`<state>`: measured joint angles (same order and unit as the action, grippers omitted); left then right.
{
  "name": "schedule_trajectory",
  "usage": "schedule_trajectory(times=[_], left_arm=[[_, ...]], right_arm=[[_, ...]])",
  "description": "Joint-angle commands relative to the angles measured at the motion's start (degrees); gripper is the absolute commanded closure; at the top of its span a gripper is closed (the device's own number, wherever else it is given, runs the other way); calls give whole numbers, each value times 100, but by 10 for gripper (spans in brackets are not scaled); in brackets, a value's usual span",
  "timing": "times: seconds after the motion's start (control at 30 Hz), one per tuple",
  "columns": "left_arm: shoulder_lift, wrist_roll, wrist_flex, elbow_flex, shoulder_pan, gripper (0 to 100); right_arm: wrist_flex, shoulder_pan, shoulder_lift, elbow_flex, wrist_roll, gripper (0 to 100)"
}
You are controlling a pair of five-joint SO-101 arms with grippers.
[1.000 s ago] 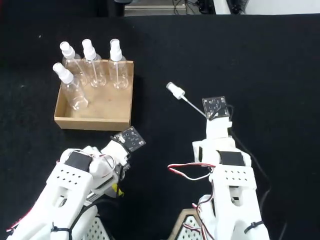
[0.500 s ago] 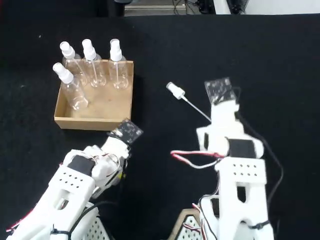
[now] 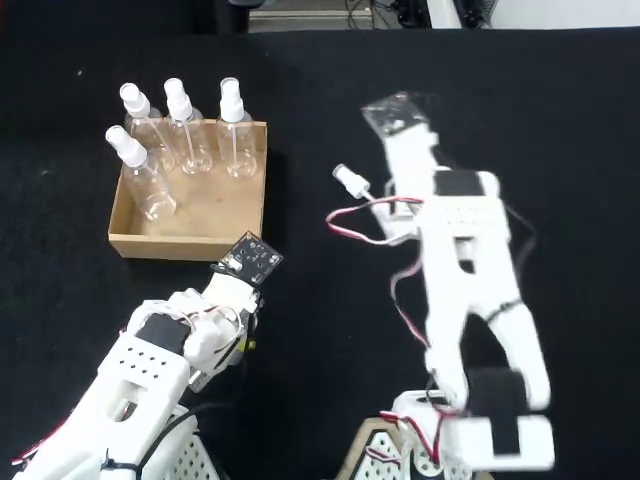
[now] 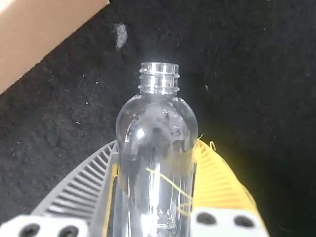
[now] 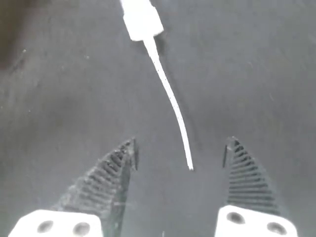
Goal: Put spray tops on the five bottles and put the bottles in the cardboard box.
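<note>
My left gripper [image 4: 157, 148] is shut on a clear bottle [image 4: 158, 111] with a bare threaded neck, held over the black table near a corner of the cardboard box [image 4: 39, 34]. The left arm [image 3: 190, 335] sits just in front of the box [image 3: 235, 215]. A loose white spray top [image 3: 350, 181] lies on the cloth right of the box, its thin tube running under the right arm [image 3: 455, 215]. In the right wrist view my right gripper [image 5: 181, 148] is open, its fingers on either side of the tube's end [image 5: 183, 143], with the spray head [image 5: 142, 19] farther out.
Several capped bottles [image 3: 237, 135] stand along the far and left sides of the box; its near right floor [image 3: 215, 210] is bare. Red and white cables [image 3: 355, 225] loop off the right arm. Black cloth [image 3: 560, 150] covers the table.
The right arm has stretched away from its base, over the spray top's tube. The left arm has edged slightly toward the box with the bottle.
</note>
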<state>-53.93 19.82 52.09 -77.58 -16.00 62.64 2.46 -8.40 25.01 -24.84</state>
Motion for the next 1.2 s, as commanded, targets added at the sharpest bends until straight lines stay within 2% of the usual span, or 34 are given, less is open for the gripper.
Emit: schedule_trajectory(times=[0.0, 0.23, 0.5, 0.87, 0.93, 1.07, 1.17], left_arm=[[35, -44, -316, -286, -66, 970], [35, -44, -378, -295, -66, 970], [35, -44, -387, -295, -66, 970], [35, -44, -387, -295, -66, 970], [35, -44, -387, -295, -66, 970], [35, -44, -387, -303, -66, 970], [35, -44, -387, -303, -66, 970]], right_arm=[[-712, 396, 453, -444, 202, 743], [-2215, 519, 1411, -453, 237, 743], [-3165, 527, 2193, -462, 255, 743], [-3367, 844, 2325, -435, 229, 745], [-3332, 826, 2334, -418, 229, 784], [-3367, 686, 2563, -374, 220, 995], [-3270, 422, 2571, -365, 220, 971]])
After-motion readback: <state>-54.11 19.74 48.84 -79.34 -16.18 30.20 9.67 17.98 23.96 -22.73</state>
